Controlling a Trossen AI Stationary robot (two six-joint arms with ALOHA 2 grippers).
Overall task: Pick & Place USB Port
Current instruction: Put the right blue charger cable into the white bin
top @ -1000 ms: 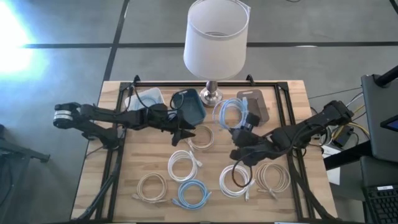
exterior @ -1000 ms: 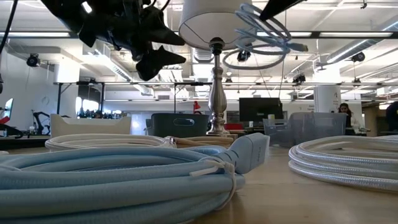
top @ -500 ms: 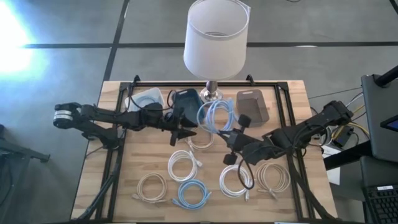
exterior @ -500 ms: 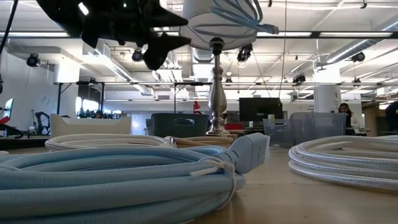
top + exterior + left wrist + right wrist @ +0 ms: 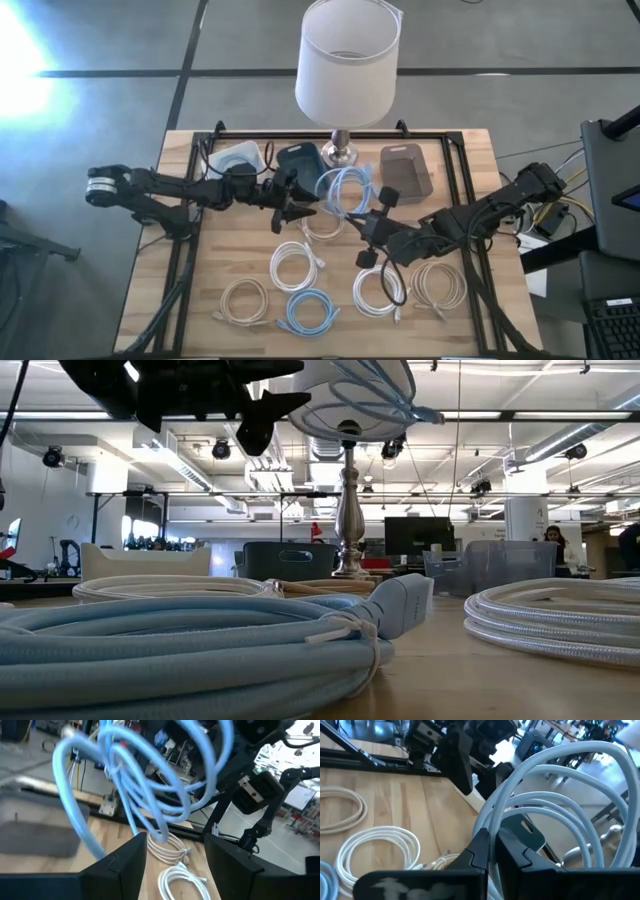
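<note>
A light blue coiled USB cable [image 5: 345, 190] hangs in the air in front of the lamp base, held by my right gripper [image 5: 362, 218], which is shut on it. My left gripper [image 5: 305, 208] is open just left of the coil. In the left wrist view its fingers [image 5: 131, 856] appear on either side of a low strand of the coil [image 5: 159, 834]; whether they touch it I cannot tell. In the low view the coil [image 5: 372, 390] shows high up beside the left gripper [image 5: 272, 402]. My right gripper pinches a bundle of the coil's strands [image 5: 496, 820] between its two fingers, at the coil's edge nearest the gripper. The fingers come nearly level from the table's right side and lie across the strands. The coil is lifted clear of the table and stands out beyond the fingertips.
Along the far edge stand a clear bin with a cable [image 5: 238, 158], a dark teal bin [image 5: 300, 160], a grey bin [image 5: 407, 168] and a lamp [image 5: 345, 70]. Several coiled cables lie on the near half, white [image 5: 292, 265] and blue [image 5: 310, 310].
My right gripper has carried the blue coil from beside the grey bin toward the table's left, to a spot in front of the lamp base and close to the left gripper. My left gripper has risen a little and its open fingers now stand just left of the coil.
</note>
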